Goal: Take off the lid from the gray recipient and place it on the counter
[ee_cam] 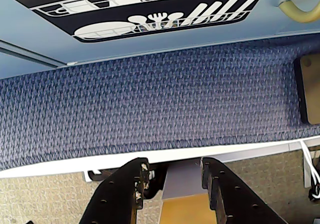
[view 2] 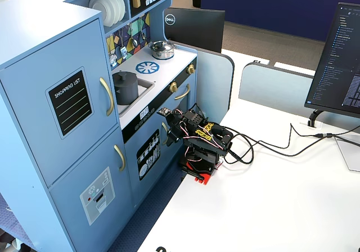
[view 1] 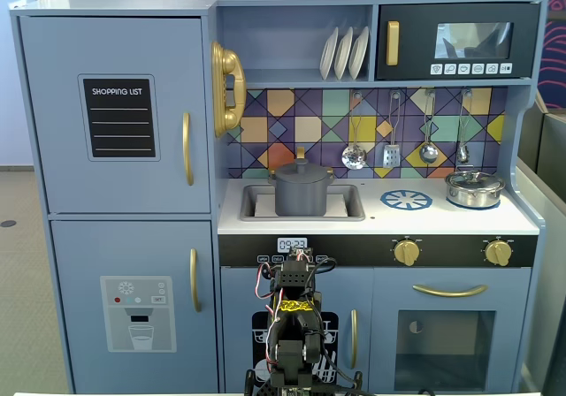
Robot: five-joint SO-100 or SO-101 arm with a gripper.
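We saw the blue toy kitchen fill a fixed view head-on, its flat white counter running from a recessed sink basin on the left to a shiny silver pot on the right, with a blue-and-white burner print between them. The gray recipient, a tall matte cylinder, stood in the basin, the domed lid seated on it. This view showed the ladles hanging on the tiled backsplash.

The angled fixed view alone showed the white table, broad and bare in front of the arm, two monitors and trailing cables. There the recipient sat well above and apart from the folded arm.

The wrist view gave what neither did: the gripper, its black fingers held slightly apart with nothing between them, pointed down toward the table edge, a strip of textured blue carpet and the dishwasher print on the cabinet door beyond.
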